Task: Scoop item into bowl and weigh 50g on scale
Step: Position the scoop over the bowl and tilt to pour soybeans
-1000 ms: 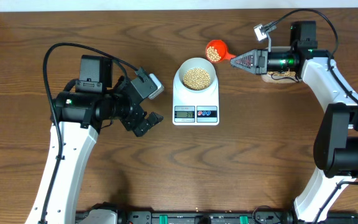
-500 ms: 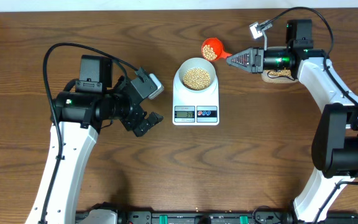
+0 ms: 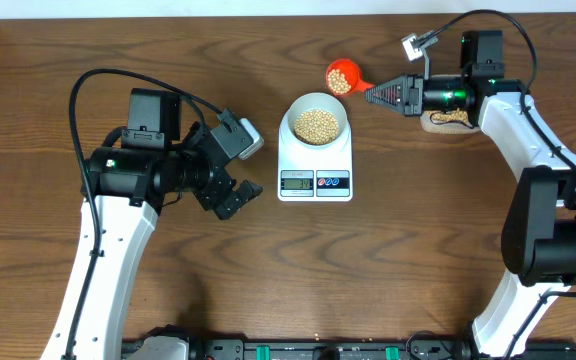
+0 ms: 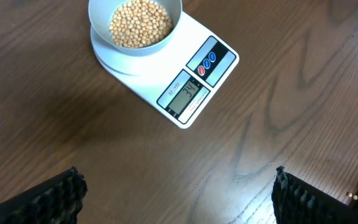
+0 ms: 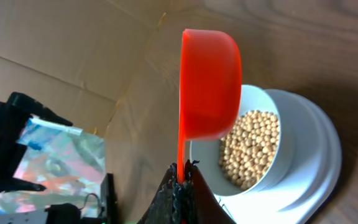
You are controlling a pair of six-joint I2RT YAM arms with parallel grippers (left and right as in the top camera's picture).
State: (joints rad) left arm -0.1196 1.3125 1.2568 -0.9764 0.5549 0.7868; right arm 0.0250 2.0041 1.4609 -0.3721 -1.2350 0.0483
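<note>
The pale bowl (image 3: 316,122) holds tan beans (image 3: 317,124) and sits on the white scale (image 3: 315,158) at the table's middle. Seen from the left wrist, the bowl (image 4: 135,28) tops the scale (image 4: 191,81), whose display is lit. My right gripper (image 3: 373,96) is shut on the handle of a red scoop (image 3: 342,77), which carries beans and hovers just right of and behind the bowl. In the right wrist view the scoop (image 5: 209,84) hangs beside the bowl (image 5: 260,143). My left gripper (image 3: 240,170) stands open and empty, left of the scale.
A clear tub with beans (image 3: 450,119) lies under my right arm at the back right. The table's back edge runs close behind the scoop.
The right gripper carried the scoop a little left and toward the back, then held nearly still. The left arm has not moved.
</note>
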